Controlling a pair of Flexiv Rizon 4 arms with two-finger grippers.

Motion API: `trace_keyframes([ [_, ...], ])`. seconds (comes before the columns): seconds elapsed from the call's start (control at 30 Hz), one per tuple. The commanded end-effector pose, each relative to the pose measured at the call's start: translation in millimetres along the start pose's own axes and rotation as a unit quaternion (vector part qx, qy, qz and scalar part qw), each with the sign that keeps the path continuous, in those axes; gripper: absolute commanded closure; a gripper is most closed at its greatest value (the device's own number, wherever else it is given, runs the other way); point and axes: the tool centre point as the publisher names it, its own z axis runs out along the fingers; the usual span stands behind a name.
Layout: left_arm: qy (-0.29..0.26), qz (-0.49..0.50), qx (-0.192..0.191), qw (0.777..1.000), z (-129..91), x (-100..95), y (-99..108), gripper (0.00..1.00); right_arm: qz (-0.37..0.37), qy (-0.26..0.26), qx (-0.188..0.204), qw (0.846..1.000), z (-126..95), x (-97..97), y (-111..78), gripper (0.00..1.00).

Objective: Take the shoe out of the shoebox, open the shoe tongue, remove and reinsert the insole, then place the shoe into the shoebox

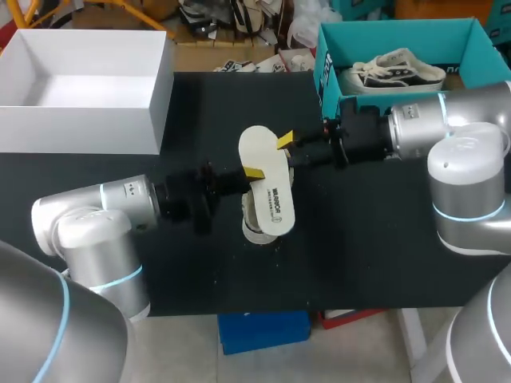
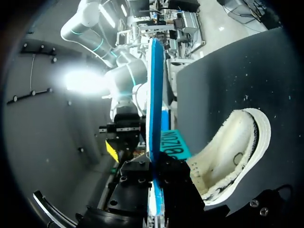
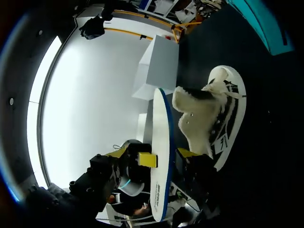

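Because the insole hangs just above the shoe at the middle of the table, you see little of the shoe from overhead. Your left gripper and right gripper each pinch the insole from opposite edges, though their far fingers are mostly hidden behind it.

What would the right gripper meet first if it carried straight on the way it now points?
The right gripper has the insole between its jaws. Straight on, it would probably meet the left gripper, which faces it from the insole's other side; depth is unclear.
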Motion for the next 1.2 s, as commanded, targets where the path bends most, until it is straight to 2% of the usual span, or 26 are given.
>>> trace_keyframes([
  [0.03, 0.051, -0.012, 0.003, 0.999, -36.6, -3.9, -22.9, 1.00, 0.014, -0.035, -0.028, 0.999, -27.2, -1.4, -18.5, 0.00],
  [0.27, 0.118, -0.029, 0.016, 0.992, -73.3, 7.3, -47.7, 1.00, 0.041, -0.091, -0.079, 0.992, -55.6, -13.0, -30.9, 0.00],
  [0.43, 0.145, -0.036, 0.027, 0.988, -95.2, 13.6, -62.6, 1.00, 0.053, -0.125, -0.109, 0.985, -74.6, -14.9, -43.5, 0.00],
  [0.5, 0.150, -0.038, 0.028, 0.988, -102.3, 14.6, -66.4, 1.00, 0.060, -0.157, -0.117, 0.979, -84.7, -13.3, -50.4, 0.00],
  [0.6, 0.156, -0.038, 0.033, 0.986, -110.1, 14.4, -71.0, 1.00, 0.060, -0.157, -0.117, 0.979, -84.7, -13.3, -50.4, 0.00],
  [0.97, 0.167, -0.033, 0.073, 0.983, -115.9, 13.8, -76.2, 1.00, 0.060, -0.157, -0.117, 0.979, -84.7, -13.3, -50.4, 0.00],
  [1.2, 0.175, -0.036, 0.091, 0.980, -115.7, 18.8, -75.5, 1.00, 0.087, -0.166, -0.143, 0.972, -98.1, -25.7, -73.9, 0.00],
])
